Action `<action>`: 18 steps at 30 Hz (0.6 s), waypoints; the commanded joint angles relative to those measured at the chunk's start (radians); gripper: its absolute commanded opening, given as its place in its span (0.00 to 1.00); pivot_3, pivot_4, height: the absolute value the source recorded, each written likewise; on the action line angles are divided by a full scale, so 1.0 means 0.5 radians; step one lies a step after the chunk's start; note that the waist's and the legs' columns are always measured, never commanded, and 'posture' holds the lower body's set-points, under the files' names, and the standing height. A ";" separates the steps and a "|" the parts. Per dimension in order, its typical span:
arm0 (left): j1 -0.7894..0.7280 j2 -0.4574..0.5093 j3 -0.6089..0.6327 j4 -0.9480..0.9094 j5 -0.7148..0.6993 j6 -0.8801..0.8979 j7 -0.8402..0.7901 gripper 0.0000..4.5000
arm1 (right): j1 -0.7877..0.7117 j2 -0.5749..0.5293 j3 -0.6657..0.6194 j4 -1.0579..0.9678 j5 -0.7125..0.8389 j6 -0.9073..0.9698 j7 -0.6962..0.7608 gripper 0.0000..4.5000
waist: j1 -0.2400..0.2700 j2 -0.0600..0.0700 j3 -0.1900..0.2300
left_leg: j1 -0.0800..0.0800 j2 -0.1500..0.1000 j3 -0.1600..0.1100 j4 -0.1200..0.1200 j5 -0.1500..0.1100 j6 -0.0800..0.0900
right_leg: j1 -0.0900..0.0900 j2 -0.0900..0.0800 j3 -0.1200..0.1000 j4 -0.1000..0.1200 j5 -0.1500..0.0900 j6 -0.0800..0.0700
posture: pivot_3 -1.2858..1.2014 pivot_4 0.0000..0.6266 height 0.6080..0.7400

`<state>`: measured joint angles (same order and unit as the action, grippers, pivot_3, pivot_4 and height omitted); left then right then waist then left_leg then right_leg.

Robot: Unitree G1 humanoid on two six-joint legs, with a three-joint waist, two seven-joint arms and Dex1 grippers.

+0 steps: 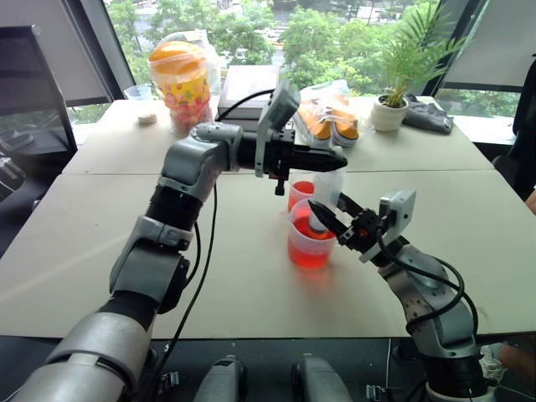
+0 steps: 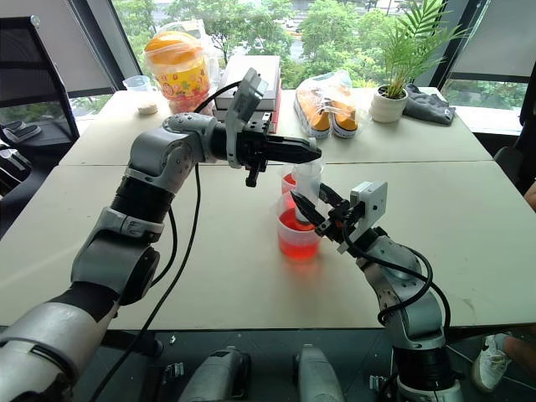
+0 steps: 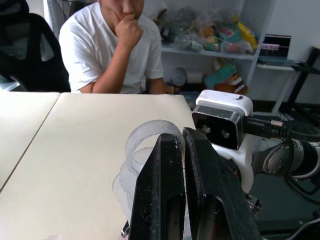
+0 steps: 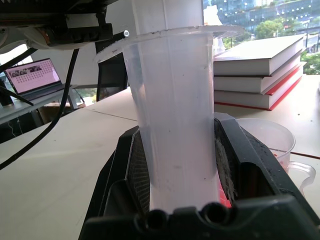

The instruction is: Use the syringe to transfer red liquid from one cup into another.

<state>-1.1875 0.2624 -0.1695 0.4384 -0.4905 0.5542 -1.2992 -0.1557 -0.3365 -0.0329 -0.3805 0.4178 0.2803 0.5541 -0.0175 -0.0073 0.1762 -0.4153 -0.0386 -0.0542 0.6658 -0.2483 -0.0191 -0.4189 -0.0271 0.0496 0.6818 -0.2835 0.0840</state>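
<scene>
at table centre i've got the syringe (image 2: 305, 194) standing upright, nozzle down in the handled cup (image 2: 298, 233) of red liquid (image 2: 297, 243). my right gripper (image 2: 308, 209) is clamped round the barrel from about 4 o'clock. my left gripper (image 2: 303, 152) is clenched shut at 12 o'clock, right on the plunger top, so it's nearer for the pull straight up. the small red-tinted cup (image 2: 289, 182) sits just behind. no writing i can read.
</scene>
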 commanded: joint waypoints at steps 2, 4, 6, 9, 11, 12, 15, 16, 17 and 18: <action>-0.175 0.029 0.214 -0.040 -0.044 -0.138 0.069 0.01 | 0.066 -0.030 0.098 0.014 0.005 0.065 0.073 0.32 | 0.000 0.000 0.000 | 0.000 0.000 0.000 0.000 0.000 0.000 | 0.000 0.000 0.000 0.000 0.000 0.000 | 0.52 0.24 1.00; -0.176 0.029 0.213 -0.039 -0.045 -0.141 0.068 0.01 | 0.062 -0.029 0.098 0.000 0.009 0.072 0.068 0.32 | 0.001 0.000 0.000 | 0.000 0.000 0.000 0.000 0.000 0.000 | 0.000 0.000 0.000 0.000 0.000 0.000 | 0.52 0.24 1.00; -0.179 0.027 0.212 -0.036 -0.048 -0.145 0.068 0.01 | 0.052 -0.024 0.093 -0.016 0.019 0.083 0.060 0.32 | 0.001 0.000 0.000 | 0.000 0.000 0.000 0.000 0.000 0.000 | 0.000 0.000 0.000 0.000 0.000 0.000 | 0.52 0.24 1.00; -0.182 0.020 0.213 -0.033 -0.050 -0.147 0.075 0.01 | 0.040 -0.009 0.079 -0.025 0.043 0.097 0.044 0.32 | 0.001 0.000 0.000 | 0.000 0.000 0.000 0.000 0.000 0.000 | 0.000 0.000 0.000 0.000 0.000 0.000 | 0.52 0.24 1.00; -0.179 0.016 0.214 -0.040 -0.053 -0.143 0.079 0.01 | 0.037 -0.014 0.080 -0.027 0.045 0.099 0.044 0.32 | 0.001 0.000 0.000 | 0.000 0.000 0.000 0.000 0.000 0.000 | 0.000 0.000 0.000 0.000 0.000 0.000 | 0.52 0.24 1.00; -0.176 0.014 0.215 -0.047 -0.054 -0.139 0.080 0.01 | 0.034 -0.014 0.081 -0.030 0.046 0.101 0.042 0.32 | 0.001 0.000 0.000 | 0.000 0.000 0.000 0.000 0.000 0.000 | 0.000 0.000 0.000 0.000 0.000 0.000 | 0.52 0.24 1.00; -0.163 0.013 0.215 -0.068 -0.054 -0.127 0.081 0.01 | 0.022 -0.013 0.081 -0.048 0.048 0.106 0.037 0.32 | 0.000 0.000 0.000 | 0.000 0.000 0.000 0.000 0.000 0.000 | 0.000 0.000 0.000 0.000 0.000 0.000 | 0.52 0.24 1.00; -0.156 0.014 0.214 -0.077 -0.055 -0.119 0.081 0.01 | 0.008 -0.014 0.075 -0.060 0.049 0.108 0.031 0.32 | 0.000 0.000 0.000 | 0.000 0.000 0.000 0.000 0.000 0.000 | 0.000 0.000 0.000 0.000 0.000 0.000 | 0.52 0.24 1.00; -0.149 0.016 0.213 -0.084 -0.054 -0.109 0.082 0.01 | -0.014 -0.012 0.062 -0.075 0.058 0.117 0.019 0.32 | 0.000 0.000 0.000 | 0.000 0.000 0.000 0.000 0.000 0.000 | 0.000 0.000 0.000 0.000 0.000 0.000 | 0.52 0.24 1.00; -0.139 0.020 0.210 -0.092 -0.057 -0.088 0.078 0.01 | -0.046 -0.013 0.044 -0.094 0.071 0.132 0.004 0.32 | -0.001 0.000 0.000 | 0.000 0.000 0.000 0.000 0.000 0.000 | 0.000 0.000 0.000 0.000 0.000 0.000 | 0.52 0.24 1.00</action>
<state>-1.1932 0.2610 -0.1426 0.4489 -0.4911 0.5365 -1.2976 -0.1752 -0.3354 -0.0334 -0.3914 0.4396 0.3238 0.5456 -0.0180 -0.0073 0.1762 -0.4153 -0.0386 -0.0542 0.6657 -0.2483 -0.0191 -0.4189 -0.0271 0.0496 0.6818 -0.2835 0.0841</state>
